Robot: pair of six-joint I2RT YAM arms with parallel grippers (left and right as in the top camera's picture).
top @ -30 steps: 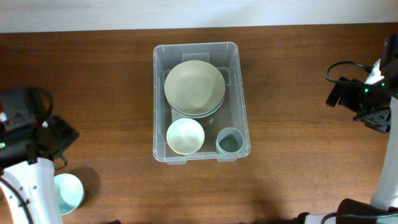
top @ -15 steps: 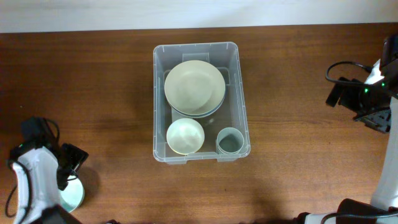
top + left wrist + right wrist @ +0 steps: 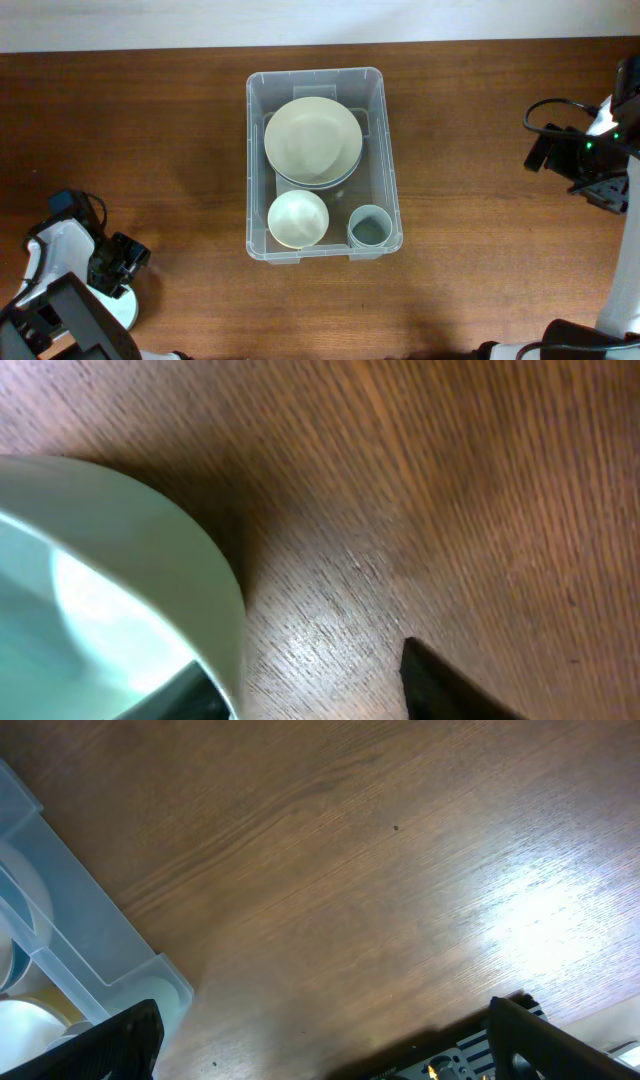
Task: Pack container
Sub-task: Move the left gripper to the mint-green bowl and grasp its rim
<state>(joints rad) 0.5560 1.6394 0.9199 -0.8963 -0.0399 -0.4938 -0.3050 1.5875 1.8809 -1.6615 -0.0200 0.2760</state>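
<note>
L gripper (image 3: 305, 670) is straddling the bowl (image 3: 120, 560) wall, jaws prob. wide, not yet clamping; centre rim in the gap before closing. R gripper (image 3: 330, 1040) is hanging open, empty. Container (image 3: 250, 150) is sitting at centre of table (image 3: 150, 120).

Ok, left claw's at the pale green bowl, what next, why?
Probably close the left claw on the wall of the pale green round bowl: its rim seems to sit between the open fingers, and it lies outside the clear plastic container.
</note>
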